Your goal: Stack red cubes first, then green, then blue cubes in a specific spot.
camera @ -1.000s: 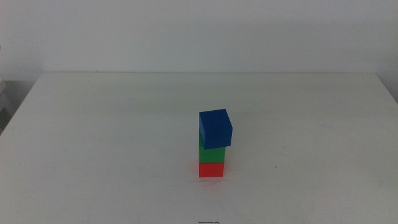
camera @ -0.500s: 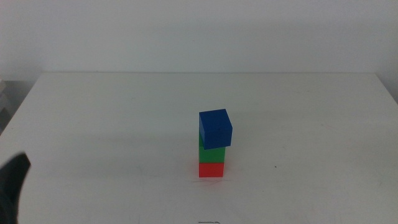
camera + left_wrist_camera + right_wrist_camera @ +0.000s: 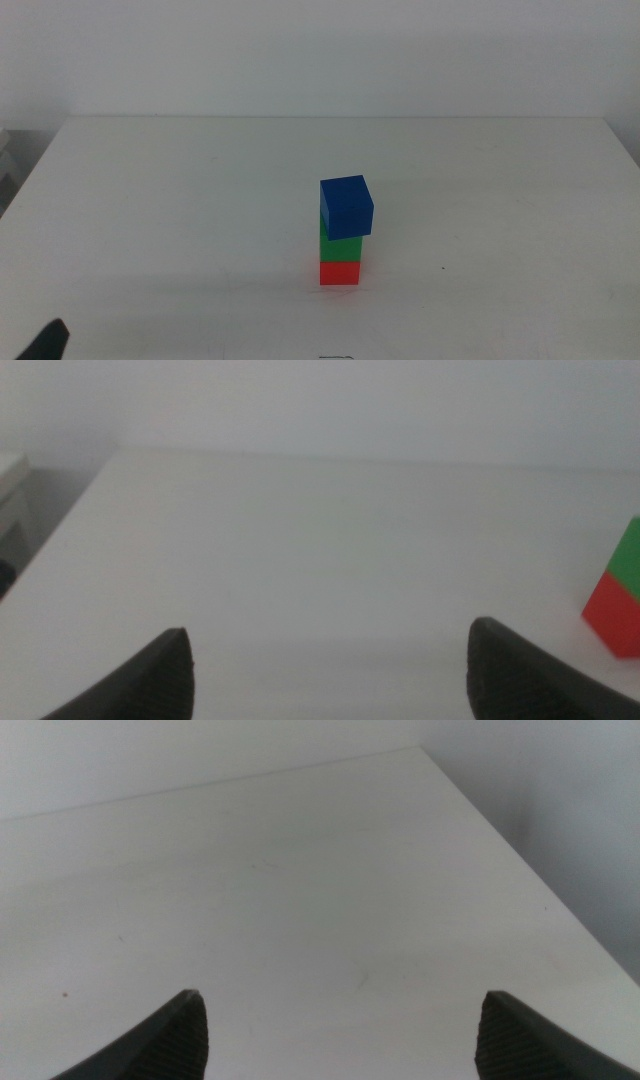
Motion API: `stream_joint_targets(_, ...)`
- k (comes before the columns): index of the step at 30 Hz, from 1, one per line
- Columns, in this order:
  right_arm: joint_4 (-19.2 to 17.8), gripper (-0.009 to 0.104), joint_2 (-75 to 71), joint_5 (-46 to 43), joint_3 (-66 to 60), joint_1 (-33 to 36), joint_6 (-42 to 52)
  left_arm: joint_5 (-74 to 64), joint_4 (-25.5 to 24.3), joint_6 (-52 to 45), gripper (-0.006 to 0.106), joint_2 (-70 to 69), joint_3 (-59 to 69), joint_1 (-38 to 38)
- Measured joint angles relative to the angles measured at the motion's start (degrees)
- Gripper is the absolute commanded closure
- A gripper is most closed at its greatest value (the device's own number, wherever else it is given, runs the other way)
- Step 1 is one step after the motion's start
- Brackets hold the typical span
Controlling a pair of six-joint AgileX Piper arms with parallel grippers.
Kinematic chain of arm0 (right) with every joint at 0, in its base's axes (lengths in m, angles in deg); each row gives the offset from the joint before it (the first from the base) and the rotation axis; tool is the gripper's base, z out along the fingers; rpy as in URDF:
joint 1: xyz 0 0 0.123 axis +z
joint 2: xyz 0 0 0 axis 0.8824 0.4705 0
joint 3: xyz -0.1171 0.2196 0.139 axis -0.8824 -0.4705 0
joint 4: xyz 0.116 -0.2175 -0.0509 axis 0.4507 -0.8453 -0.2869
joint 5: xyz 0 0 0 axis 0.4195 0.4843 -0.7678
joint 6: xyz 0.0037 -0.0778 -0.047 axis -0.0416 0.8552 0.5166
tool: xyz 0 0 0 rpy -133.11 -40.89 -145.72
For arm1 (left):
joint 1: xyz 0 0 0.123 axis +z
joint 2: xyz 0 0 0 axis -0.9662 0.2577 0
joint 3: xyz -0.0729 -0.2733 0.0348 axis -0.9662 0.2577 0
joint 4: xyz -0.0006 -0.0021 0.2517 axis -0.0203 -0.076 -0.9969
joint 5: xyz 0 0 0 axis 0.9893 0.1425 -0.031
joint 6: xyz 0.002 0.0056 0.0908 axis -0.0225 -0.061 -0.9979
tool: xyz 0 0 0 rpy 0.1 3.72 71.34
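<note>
White table (image 3: 180, 200) fills most of the middle view, plain wall behind it. Both arms are pulled back, neither near the stack.

Left gripper (image 3: 325, 670): jaws spread wide, nothing between them, only bare tabletop ahead. In the middle view just a dark tip of it shows at the bottom-left corner (image 3: 45, 343), well apart from the cubes. From this gripper the stack sits ahead and off to its right side; its wrist cam catches only the edge of the stack, green over red.

Right gripper (image 3: 340, 1030): jaws also spread wide, holding nothing, facing empty table w/ the far table edge and corner beyond. Not visible in the middle view. No cubes in its wrist cam.

Stack stands roughly mid-table, a bit right of centre, three high:
- blue cube (image 3: 347, 206) on top, twisted relative to the one under it and overhanging it slightly, esp. toward the right-arm side
- green cube (image 3: 340, 248) in the middle, mostly hidden by the blue one in the middle view; also seen at (image 3: 628, 558)
- red cube (image 3: 340, 272) at the bottom, resting on the table, lined up under the green; also seen at (image 3: 615, 615)

All three touching, tower upright, free of either gripper
</note>
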Motion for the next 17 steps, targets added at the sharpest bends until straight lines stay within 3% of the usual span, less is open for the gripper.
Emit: stream_joint_targets(17,-0.01,0.024,-6.99,0.74,-1.48,0.0,0.0,-1.26,-0.13,0.0,0.007,-0.11,2.9,0.0)
